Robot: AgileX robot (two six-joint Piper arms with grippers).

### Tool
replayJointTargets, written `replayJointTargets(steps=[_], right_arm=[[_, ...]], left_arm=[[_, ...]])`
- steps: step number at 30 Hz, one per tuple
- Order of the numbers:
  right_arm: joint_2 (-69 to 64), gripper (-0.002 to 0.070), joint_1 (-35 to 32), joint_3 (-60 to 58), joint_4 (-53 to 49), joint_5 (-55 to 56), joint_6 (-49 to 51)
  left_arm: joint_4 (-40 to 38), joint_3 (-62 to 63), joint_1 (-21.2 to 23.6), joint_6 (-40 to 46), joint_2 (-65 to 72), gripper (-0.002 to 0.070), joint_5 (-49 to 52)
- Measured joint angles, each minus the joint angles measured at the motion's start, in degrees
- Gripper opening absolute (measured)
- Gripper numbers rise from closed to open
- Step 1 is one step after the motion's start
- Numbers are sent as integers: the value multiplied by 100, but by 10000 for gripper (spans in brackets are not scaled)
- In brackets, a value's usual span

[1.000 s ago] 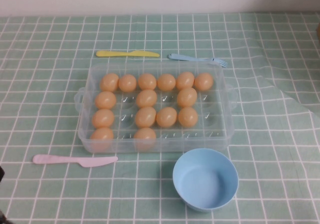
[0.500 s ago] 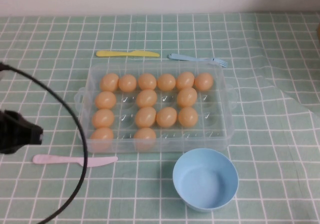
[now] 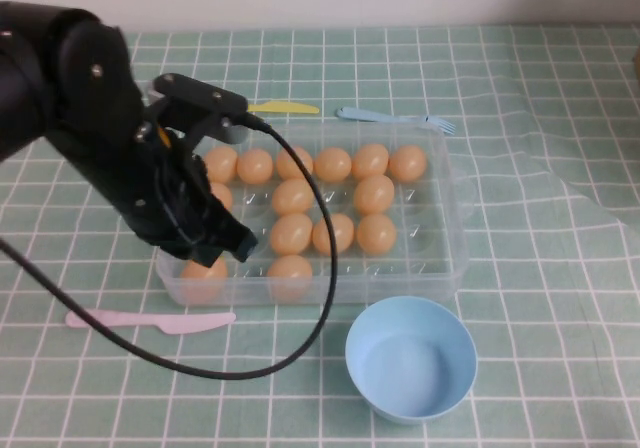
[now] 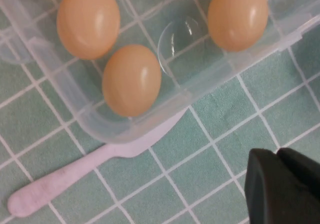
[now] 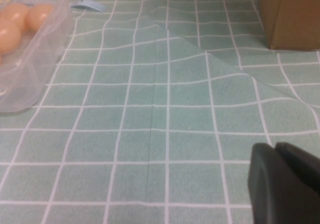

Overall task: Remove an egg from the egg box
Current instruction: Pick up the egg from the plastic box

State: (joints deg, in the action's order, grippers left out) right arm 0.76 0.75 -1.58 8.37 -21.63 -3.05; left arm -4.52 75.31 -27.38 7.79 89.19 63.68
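A clear plastic egg box (image 3: 440,268) sits in the middle of a table covered with a green checked cloth (image 3: 560,268), holding rows of orange-tan eggs. The left arm (image 3: 90,118), black and bulky, reaches over the box's left side, with a black cable looping down toward the near edge. The left gripper (image 3: 215,243) hangs over the near left corner of the box, well above the egg (image 3: 204,268) lying in the corner cell; its fingers look pressed together in the left wrist view, with nothing between them. In that wrist view the corner egg (image 4: 131,80) rests in its cell, apart from the gripper's dark tips (image 4: 285,186). A pink plastic knife (image 3: 150,320) lies on the cloth just in front of the box. A round light blue bowl (image 3: 411,359) stands near the box's front right corner. A yellow knife (image 3: 283,107) and a blue fork (image 3: 395,119) lie behind the box. The right gripper (image 5: 285,184) shows only in its own wrist view, over bare cloth well to the right of the box, its fingers seemingly closed and empty, though little of them is visible.
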Motion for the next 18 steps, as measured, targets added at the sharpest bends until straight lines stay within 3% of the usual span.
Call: replayJointTargets(steps=[3, 9, 11, 15, 18], right_arm=[[0, -18, 0, 0, 0, 0, 0], [0, -18, 0, 0, 0, 0, 0], [0, -18, 0, 0, 0, 0, 0], [0, -18, 0, 0, 0, 0, 0], [0, -18, 0, 0, 0, 0, 0]], left_arm=[[155, 299, -222, -69, 328, -3, 84], [350, 631, -249, -31, 756, 15, 100], [417, 741, -249, 9, 934, 81, 163], [528, 1005, -249, 16, 1339, 299, 271], [745, 1162, -249, -264, 1537, 382, 271]])
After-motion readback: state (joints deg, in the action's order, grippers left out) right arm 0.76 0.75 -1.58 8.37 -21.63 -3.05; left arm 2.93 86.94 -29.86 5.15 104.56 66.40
